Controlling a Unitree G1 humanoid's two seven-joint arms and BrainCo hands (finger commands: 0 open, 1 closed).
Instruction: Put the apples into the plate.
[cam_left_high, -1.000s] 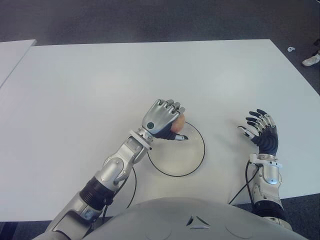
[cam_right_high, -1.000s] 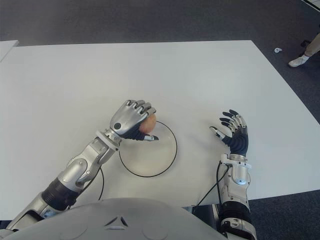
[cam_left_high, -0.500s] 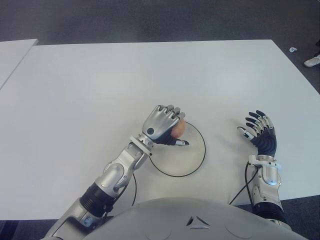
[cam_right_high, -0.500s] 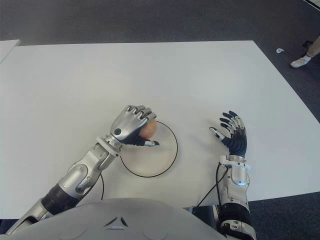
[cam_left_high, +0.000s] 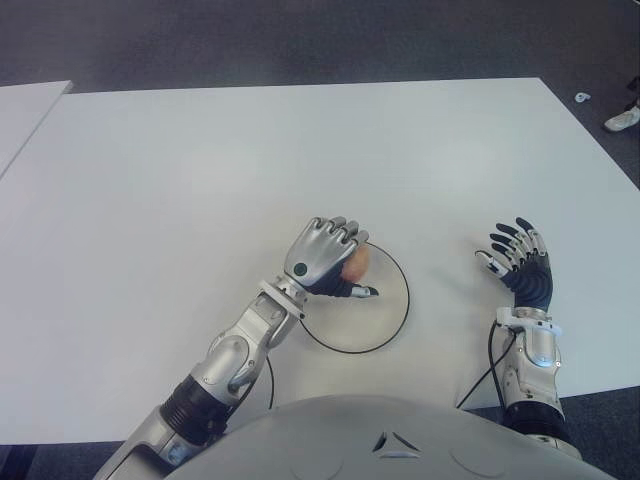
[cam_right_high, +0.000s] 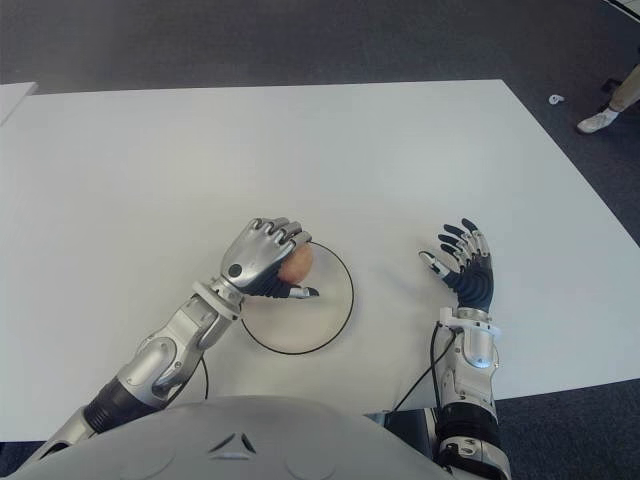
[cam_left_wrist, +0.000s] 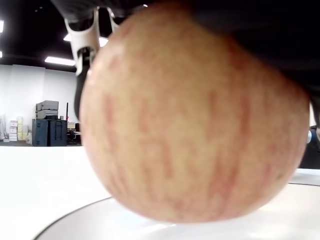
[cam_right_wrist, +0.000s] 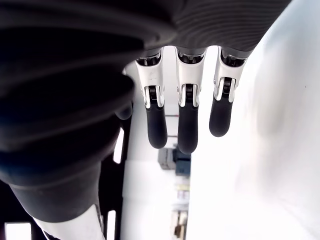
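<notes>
Apple held over plate rim, release pending.
White surface (cam_left_high: 180, 170) carries the plate (cam_left_high: 392, 330); the left hand (cam_left_high: 322, 258) is curled around the apple (cam_left_high: 354, 263) at the plate's far-left edge. Apple should be lowered until seated, then fingers opened slowly. Right hand (cam_left_high: 520, 268) is spread, empty, right of the plate. Apple-plate contact is not discernible; other apples are not seen.

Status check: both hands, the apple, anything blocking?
Left robot hand shut on apple, low over plate. Right robot hand open, right of plate. Nothing in the way.
</notes>
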